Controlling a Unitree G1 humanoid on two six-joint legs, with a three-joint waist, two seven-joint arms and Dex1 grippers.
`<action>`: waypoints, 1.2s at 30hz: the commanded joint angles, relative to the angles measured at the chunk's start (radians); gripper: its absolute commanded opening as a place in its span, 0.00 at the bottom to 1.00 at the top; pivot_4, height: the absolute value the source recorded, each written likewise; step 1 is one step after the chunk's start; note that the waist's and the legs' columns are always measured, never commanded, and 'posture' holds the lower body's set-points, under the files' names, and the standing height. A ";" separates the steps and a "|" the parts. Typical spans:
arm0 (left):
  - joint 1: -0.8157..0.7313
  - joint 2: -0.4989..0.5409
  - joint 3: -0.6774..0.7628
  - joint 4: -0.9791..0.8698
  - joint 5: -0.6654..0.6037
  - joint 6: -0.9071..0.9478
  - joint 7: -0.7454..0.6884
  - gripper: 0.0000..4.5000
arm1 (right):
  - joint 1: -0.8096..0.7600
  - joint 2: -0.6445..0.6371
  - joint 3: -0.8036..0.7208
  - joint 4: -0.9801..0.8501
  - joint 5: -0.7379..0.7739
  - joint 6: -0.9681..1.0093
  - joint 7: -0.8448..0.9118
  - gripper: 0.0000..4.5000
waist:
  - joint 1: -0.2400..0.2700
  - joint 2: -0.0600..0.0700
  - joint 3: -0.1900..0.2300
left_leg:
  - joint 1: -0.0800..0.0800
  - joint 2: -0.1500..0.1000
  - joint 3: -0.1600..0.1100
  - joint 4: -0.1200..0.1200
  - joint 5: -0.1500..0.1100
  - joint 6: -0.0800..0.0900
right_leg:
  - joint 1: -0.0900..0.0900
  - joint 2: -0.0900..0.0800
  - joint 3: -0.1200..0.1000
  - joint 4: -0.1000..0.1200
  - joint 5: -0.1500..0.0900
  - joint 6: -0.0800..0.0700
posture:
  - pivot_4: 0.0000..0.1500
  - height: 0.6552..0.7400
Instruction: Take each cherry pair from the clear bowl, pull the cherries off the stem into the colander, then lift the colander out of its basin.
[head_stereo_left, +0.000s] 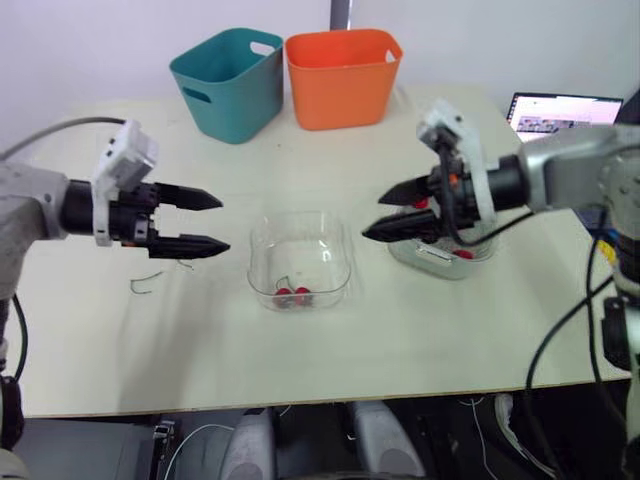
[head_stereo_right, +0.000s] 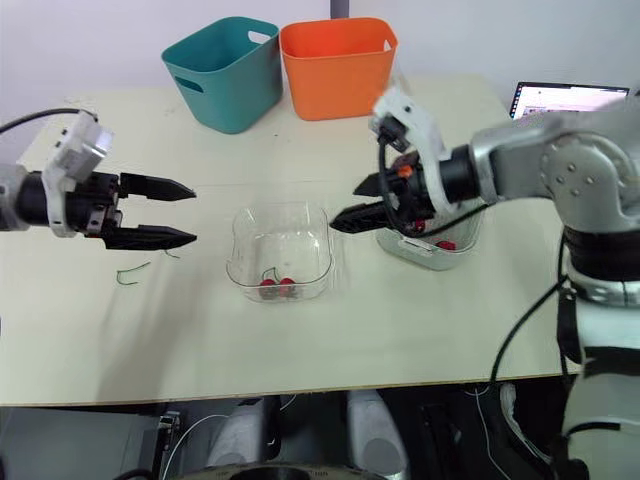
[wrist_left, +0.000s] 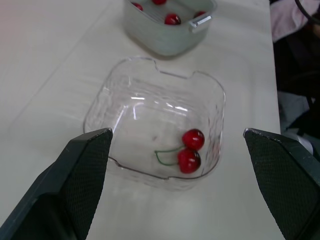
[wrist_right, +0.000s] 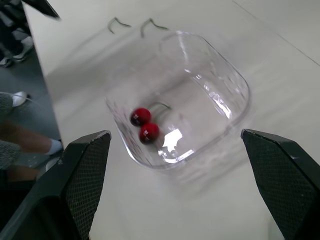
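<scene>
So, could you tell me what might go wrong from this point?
The cherry pair lies close against the wall of the clear bowl, so the open right tool may nudge the bowl rather than grip the pair. The open right tool hangs beside the basin and could knock it when swinging over.

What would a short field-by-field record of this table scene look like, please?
clear bowl: mid-table, between the two grippers
cherry pair: one, in the bowl, joined on its stem
colander: to the bowl's right, loose cherries inside
bare stems: two, on the table near the left gripper
left gripper: jaws open, empty, left of the bowl
right gripper: jaws open, empty, right of the bowl
teal bin, orange bin: far edge
</scene>
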 joint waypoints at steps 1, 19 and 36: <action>0.016 0.012 0.002 0.007 0.033 -0.063 -0.021 0.98 | -0.095 0.097 0.057 0.107 -0.047 0.057 -0.001 1.00 | 0.002 0.000 0.000 | 0.000 0.000 0.000 0.000 0.000 0.000 | 0.000 0.000 0.000 0.000 0.000 0.000 | 1.00 1.00; 0.173 -0.033 0.094 -0.140 -0.032 -0.038 0.102 1.00 | -0.149 0.412 0.331 0.482 -0.298 0.018 0.055 0.58 | 0.004 0.000 0.000 | -0.001 0.000 -0.001 0.001 0.000 0.000 | 0.000 0.000 0.000 0.002 0.002 0.004 | 1.00 1.00; 0.216 0.002 0.072 -0.180 -0.028 -0.057 0.080 1.00 | -0.153 0.458 0.530 0.585 -0.470 -0.132 0.250 0.58 | 0.003 0.000 0.000 | -0.001 0.000 -0.001 0.001 0.000 0.000 | 0.000 0.000 -0.001 0.001 0.002 0.004 | 1.00 1.00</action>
